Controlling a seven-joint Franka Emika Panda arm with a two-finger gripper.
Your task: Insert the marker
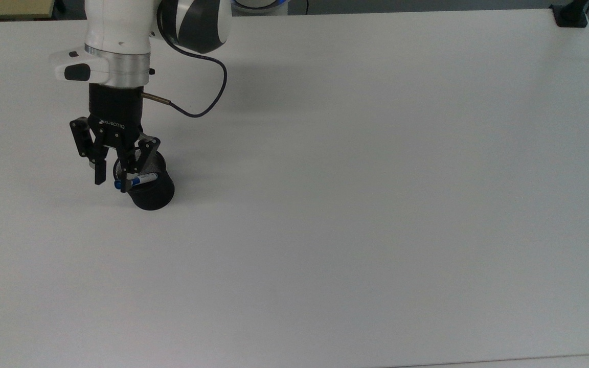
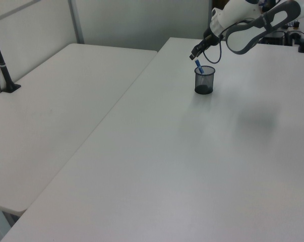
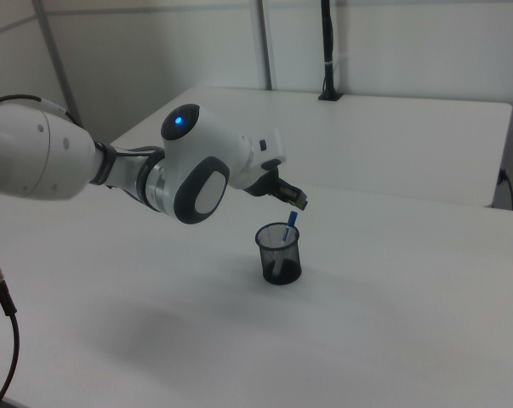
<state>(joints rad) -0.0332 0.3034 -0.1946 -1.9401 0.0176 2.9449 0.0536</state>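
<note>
The marker (image 1: 142, 178) stands slanted inside the black mesh cup (image 1: 152, 194), its blue end (image 1: 118, 184) leaning over the rim toward the top view's left. My gripper (image 1: 113, 182) hangs open just above the cup's rim, with one finger on each side of that blue end and nothing held. In the left view, the marker's blue tip (image 2: 198, 66) pokes out of the cup (image 2: 204, 83) right under the gripper (image 2: 196, 52). The right view shows the marker (image 3: 291, 224) sticking up from the cup (image 3: 278, 254) below the gripper (image 3: 296, 199).
The cup stands on a wide white table (image 1: 376, 204). A dark cable (image 1: 207, 97) loops from the wrist. A black clamp (image 1: 570, 15) sits at the far right corner. A second table (image 2: 66, 101) with a black post (image 2: 3, 65) stands alongside.
</note>
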